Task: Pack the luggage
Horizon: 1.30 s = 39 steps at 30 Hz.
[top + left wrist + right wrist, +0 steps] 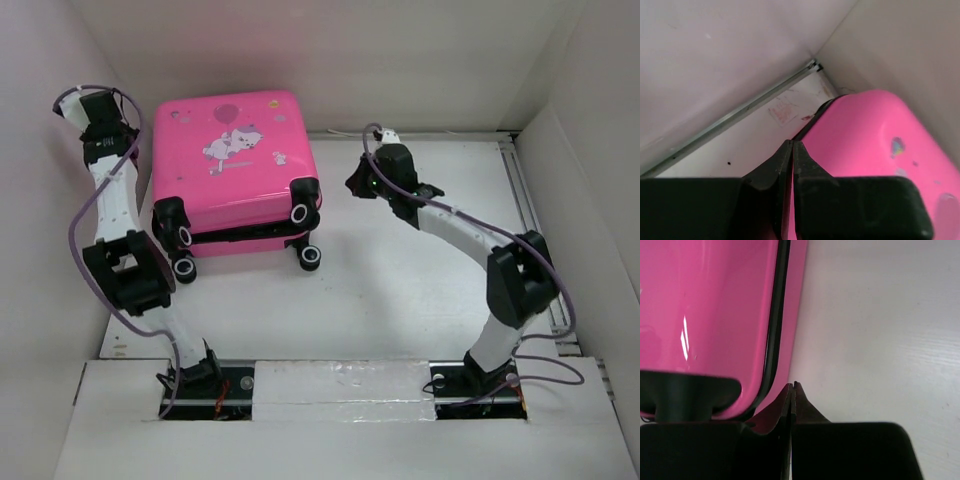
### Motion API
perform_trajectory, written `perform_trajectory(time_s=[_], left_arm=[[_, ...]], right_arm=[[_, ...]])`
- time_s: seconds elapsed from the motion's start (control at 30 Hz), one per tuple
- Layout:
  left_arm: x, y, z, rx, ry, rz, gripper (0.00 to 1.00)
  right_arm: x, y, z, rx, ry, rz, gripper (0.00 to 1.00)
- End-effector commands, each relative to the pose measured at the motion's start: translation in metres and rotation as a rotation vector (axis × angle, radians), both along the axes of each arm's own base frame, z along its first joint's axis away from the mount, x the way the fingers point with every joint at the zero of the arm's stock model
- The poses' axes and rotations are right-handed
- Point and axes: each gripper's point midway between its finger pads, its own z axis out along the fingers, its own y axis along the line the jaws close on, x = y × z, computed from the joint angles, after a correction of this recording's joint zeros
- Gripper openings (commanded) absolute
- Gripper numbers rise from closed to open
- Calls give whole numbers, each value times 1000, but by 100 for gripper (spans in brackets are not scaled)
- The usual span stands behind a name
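Note:
The luggage is a hot-pink hard-shell suitcase lying flat at the back left of the table. Its lid, printed with a cartoon animal, faces up, and its two shells lie together along the black zipper trim. My left gripper is shut and empty at the case's far left corner. In the left wrist view its tips meet just above the pink shell. My right gripper is shut and empty just off the case's right side. In the right wrist view its tips sit beside the pink shell.
Four black-and-white wheels stick out at the case's near end, two at the front right and two at the front left. White enclosure walls stand close on the left and behind. A metal rail runs along the right edge of the white table.

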Motion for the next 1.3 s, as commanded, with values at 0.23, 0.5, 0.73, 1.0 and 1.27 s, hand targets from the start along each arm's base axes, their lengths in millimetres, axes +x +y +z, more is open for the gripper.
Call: perform_trajectory(time_s=[0.23, 0.5, 0.73, 1.0, 1.27], left_arm=[[-1, -38, -173, -125, 326, -133, 0], [-48, -174, -218, -328, 201, -338, 0], [-105, -316, -234, -444, 142, -546, 0], [-218, -440, -226, -482, 154, -759, 0], [-252, -385, -151, -308, -23, -601, 24]], right_arm=[[60, 40, -13, 13, -3, 81, 0], [66, 39, -3, 21, -33, 62, 0], [34, -17, -21, -25, -16, -31, 0], [36, -130, -13, -84, 0, -242, 0], [30, -231, -14, -34, 56, -506, 36]])
